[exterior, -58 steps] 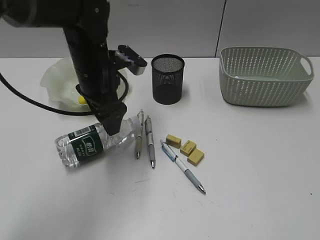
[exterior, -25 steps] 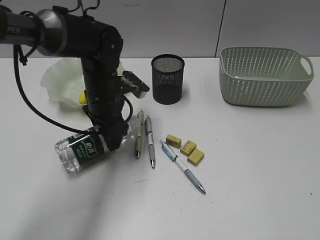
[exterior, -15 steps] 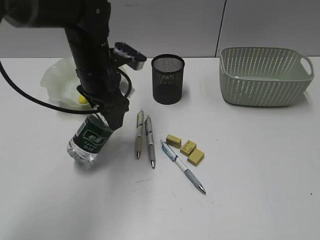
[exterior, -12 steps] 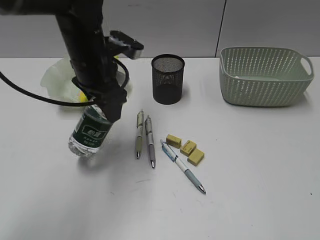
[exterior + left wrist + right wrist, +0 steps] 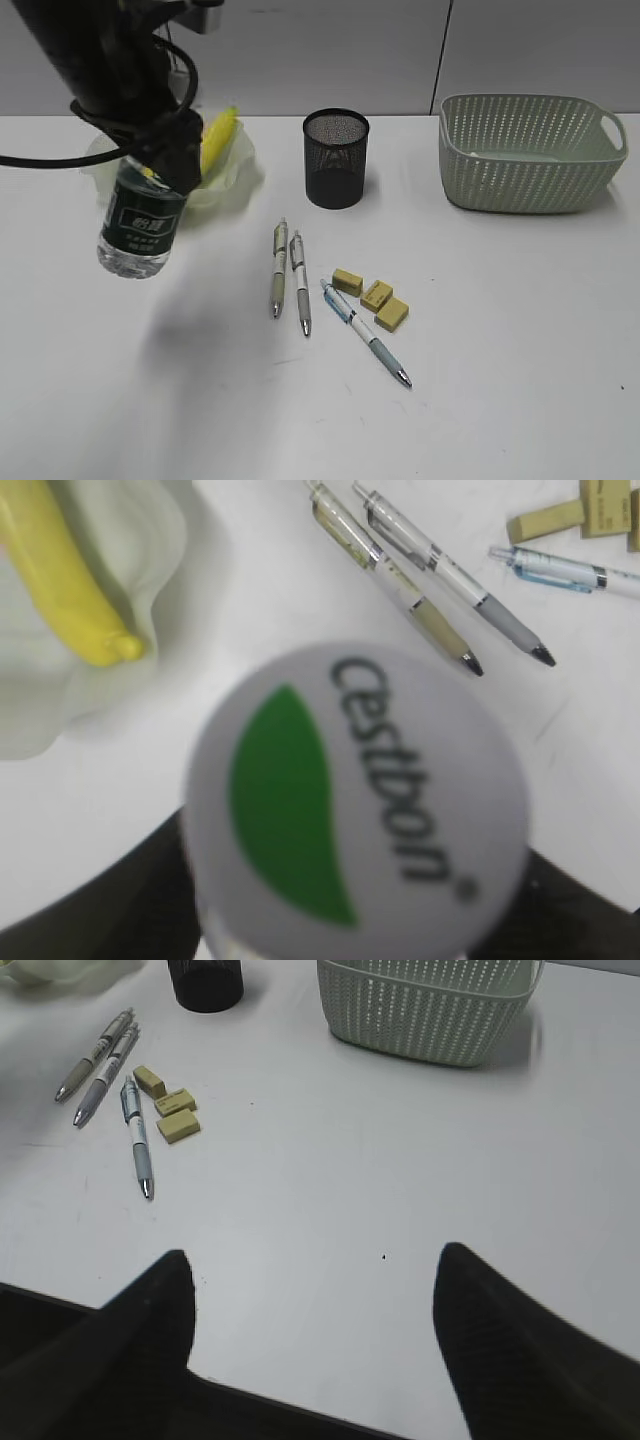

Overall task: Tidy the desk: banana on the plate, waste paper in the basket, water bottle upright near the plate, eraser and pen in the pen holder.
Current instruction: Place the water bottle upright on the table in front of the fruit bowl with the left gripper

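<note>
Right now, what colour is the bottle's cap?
White with a green leaf shape on the water bottle cap, clearest in the left wrist view.

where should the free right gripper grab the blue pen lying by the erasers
Grip the blue pen across the middle of its barrel, coming straight down from above. It lies flat on the desk, slanting away from the erasers, so the fingers fit either side of it.

Even, bright light; soft shadows on the desk (image 5: 520, 380); bottle cap (image 5: 355, 805) seems blurred.
</note>
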Tool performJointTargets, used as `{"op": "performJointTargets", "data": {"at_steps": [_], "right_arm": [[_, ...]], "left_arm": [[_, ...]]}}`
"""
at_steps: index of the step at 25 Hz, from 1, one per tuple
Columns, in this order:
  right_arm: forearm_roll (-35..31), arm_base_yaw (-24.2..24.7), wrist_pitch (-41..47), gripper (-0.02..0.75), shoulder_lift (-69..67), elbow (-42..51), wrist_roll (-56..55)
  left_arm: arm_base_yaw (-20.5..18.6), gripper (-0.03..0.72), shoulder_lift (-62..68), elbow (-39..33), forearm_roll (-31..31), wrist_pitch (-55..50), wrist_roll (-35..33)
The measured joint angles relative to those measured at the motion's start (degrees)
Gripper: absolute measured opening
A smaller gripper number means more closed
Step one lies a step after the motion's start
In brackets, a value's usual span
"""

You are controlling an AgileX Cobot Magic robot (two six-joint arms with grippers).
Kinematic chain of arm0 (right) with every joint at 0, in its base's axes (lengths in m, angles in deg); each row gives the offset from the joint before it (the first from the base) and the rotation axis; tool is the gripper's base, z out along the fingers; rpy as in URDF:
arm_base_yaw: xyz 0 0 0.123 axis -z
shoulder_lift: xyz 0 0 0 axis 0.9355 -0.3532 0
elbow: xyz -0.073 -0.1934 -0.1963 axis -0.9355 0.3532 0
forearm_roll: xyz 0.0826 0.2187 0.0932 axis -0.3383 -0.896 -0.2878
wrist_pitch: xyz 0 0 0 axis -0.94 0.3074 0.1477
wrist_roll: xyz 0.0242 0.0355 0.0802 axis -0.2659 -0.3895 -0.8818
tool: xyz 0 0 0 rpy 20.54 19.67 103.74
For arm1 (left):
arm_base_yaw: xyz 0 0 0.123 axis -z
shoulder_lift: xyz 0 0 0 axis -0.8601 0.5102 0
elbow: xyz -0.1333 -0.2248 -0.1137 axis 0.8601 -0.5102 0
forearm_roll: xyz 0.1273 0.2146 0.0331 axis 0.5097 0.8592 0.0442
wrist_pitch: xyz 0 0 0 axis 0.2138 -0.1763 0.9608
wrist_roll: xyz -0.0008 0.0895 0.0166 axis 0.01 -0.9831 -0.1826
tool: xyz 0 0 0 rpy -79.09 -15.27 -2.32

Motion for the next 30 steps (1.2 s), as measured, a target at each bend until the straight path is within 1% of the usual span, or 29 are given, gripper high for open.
{"op": "performJointTargets", "data": {"at_steps": [4, 7, 9, 12, 14, 17, 22, 26, 30], "right_arm": [[0.0, 0.0, 0.0, 0.582, 0.0, 0.0, 0.0], [0.0, 0.0, 0.0, 0.582, 0.0, 0.0, 0.0], [0.0, 0.0, 0.0, 0.582, 0.0, 0.0, 0.0], [0.0, 0.0, -0.06, 0.582, 0.0, 0.0, 0.0], [0.0, 0.0, -0.05, 0.582, 0.0, 0.0, 0.0], [0.0, 0.0, -0.05, 0.582, 0.0, 0.0, 0.0], [0.0, 0.0, -0.05, 0.582, 0.0, 0.0, 0.0], [0.0, 0.0, -0.05, 0.582, 0.0, 0.0, 0.0], [0.0, 0.0, -0.05, 0.582, 0.0, 0.0, 0.0]], "left_arm": [[-2.35, 0.508, -8.01, -11.96, -0.53, 10.11, 1.13], [-4.45, 0.508, -15.61, -22.96, -1.91, 22.82, 1.38], [-5.14, 0.508, -20.09, -30.97, -3.79, 33.97, 1.46], [-5.19, 0.508, -23.18, -39.22, -6.35, 46.29, 1.52], [-5.19, 0.508, -23.04, -42.53, -6.91, 51.39, 1.52], [-5.19, 0.508, -20.87, -45.13, -6.98, 56.23, 1.52], [-5.79, 0.508, -14.75, -45.33, -7.95, 63.78, 1.52], [-6.66, 0.508, -10.06, -45.33, -11.28, 68.65, 1.58], [-7.39, 0.508, -7.02, -45.33, -14.32, 70.19, 1.7]]}}
